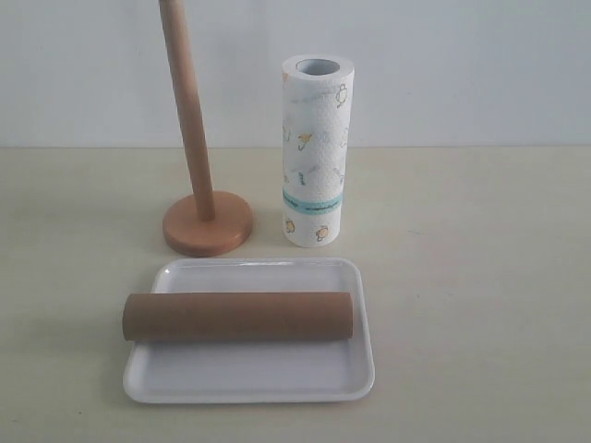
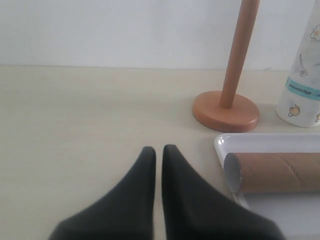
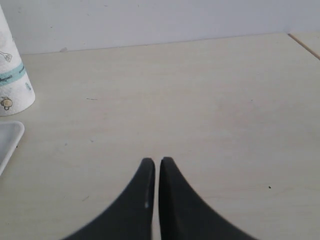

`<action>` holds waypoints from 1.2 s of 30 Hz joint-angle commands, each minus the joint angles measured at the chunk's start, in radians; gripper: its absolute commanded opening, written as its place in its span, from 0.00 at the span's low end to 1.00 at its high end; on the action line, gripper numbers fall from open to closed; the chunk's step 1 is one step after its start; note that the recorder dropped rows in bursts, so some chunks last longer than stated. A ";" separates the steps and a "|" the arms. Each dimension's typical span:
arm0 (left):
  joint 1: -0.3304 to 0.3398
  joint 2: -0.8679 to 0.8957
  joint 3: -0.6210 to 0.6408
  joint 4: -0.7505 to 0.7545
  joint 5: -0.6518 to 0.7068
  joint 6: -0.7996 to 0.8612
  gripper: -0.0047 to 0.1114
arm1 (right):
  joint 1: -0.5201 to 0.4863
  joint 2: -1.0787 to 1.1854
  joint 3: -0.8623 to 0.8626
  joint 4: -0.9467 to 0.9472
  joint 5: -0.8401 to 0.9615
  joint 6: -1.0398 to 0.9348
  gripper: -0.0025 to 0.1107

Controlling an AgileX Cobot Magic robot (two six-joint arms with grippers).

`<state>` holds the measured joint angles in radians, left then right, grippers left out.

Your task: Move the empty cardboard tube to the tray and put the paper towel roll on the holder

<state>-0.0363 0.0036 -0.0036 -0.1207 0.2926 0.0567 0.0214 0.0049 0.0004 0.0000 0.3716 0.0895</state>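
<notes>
The brown cardboard tube [image 1: 238, 317] lies across the white tray [image 1: 249, 378], its open end [image 2: 233, 173] facing the left wrist camera. The printed paper towel roll [image 1: 316, 152] stands upright on the table behind the tray, beside the wooden holder [image 1: 207, 221], whose pole is bare. In the left wrist view my left gripper [image 2: 159, 150] is shut and empty, over bare table beside the tray [image 2: 260, 142]. The right gripper [image 3: 156, 162] is shut too, over open table, with the roll [image 3: 12, 85] and a tray corner [image 3: 9, 140] at the frame's edge. Neither gripper shows in the exterior view.
A pale wall runs along the back of the light tabletop. The table's edge [image 3: 304, 46] shows in a corner of the right wrist view. The holder's disc base [image 2: 226, 111] stands close to the tray's far rim.
</notes>
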 commanded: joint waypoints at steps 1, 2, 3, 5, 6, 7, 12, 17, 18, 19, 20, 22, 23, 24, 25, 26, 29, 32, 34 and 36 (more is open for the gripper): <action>0.004 -0.004 0.004 0.008 0.002 0.005 0.08 | -0.002 -0.005 0.000 -0.006 -0.004 -0.003 0.05; 0.004 -0.004 0.004 0.008 0.002 0.005 0.08 | -0.002 -0.005 0.000 -0.010 -0.010 -0.009 0.05; 0.004 -0.004 0.004 0.008 0.002 0.005 0.08 | -0.002 -0.005 0.000 -0.022 -0.031 -0.038 0.05; 0.004 -0.004 0.004 0.008 0.002 0.005 0.08 | -0.002 -0.005 0.000 -0.024 -0.079 -0.089 0.05; 0.004 -0.004 0.004 0.008 0.002 0.005 0.08 | -0.002 -0.005 0.000 -0.024 -0.111 -0.095 0.05; 0.004 -0.004 0.004 0.008 0.002 0.005 0.08 | -0.002 -0.005 0.000 -0.024 -0.153 -0.089 0.05; 0.004 -0.004 0.004 0.008 0.002 0.005 0.08 | -0.002 -0.005 0.000 0.005 -0.410 -0.089 0.05; 0.004 -0.004 0.004 0.008 0.002 0.005 0.08 | -0.002 -0.005 0.000 0.015 -0.723 -0.095 0.05; 0.004 -0.004 0.004 0.008 0.002 0.005 0.08 | -0.002 -0.005 -0.007 0.021 -0.711 -0.100 0.05; 0.004 -0.004 0.004 0.008 0.002 0.005 0.08 | -0.002 -0.005 -0.040 0.021 -0.674 -0.111 0.05; 0.004 -0.004 0.004 0.008 0.002 0.005 0.08 | -0.002 -0.005 -0.078 0.021 -0.630 -0.131 0.05; 0.004 -0.004 0.004 0.008 0.002 0.005 0.08 | -0.002 0.037 -0.160 0.021 -0.559 -0.175 0.05; 0.004 -0.004 0.004 0.008 0.002 0.005 0.08 | -0.002 0.077 -0.208 0.019 -0.531 -0.202 0.05; 0.004 -0.004 0.004 0.008 0.002 0.005 0.08 | -0.002 0.113 -0.246 0.019 -0.507 -0.222 0.05; 0.004 -0.004 0.004 0.008 0.002 0.005 0.08 | -0.002 0.165 -0.294 0.019 -0.486 -0.229 0.05; 0.004 -0.004 0.004 0.008 0.002 0.005 0.08 | -0.002 0.220 -0.340 0.017 -0.459 -0.231 0.05; 0.004 -0.004 0.004 0.008 0.002 0.005 0.08 | -0.002 0.403 -0.455 0.017 -0.361 -0.231 0.05; 0.004 -0.004 0.004 0.008 0.002 0.005 0.08 | -0.002 0.567 -0.506 0.017 -0.350 -0.223 0.05; 0.004 -0.004 0.004 0.008 0.002 0.005 0.08 | -0.002 0.652 -0.516 0.017 -0.390 -0.223 0.05; 0.004 -0.004 0.004 0.008 0.002 0.005 0.08 | -0.002 0.731 -0.520 0.017 -0.434 -0.223 0.05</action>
<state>-0.0363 0.0036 -0.0036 -0.1207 0.2926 0.0567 0.0214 0.6448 -0.5061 0.0168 -0.0241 -0.1303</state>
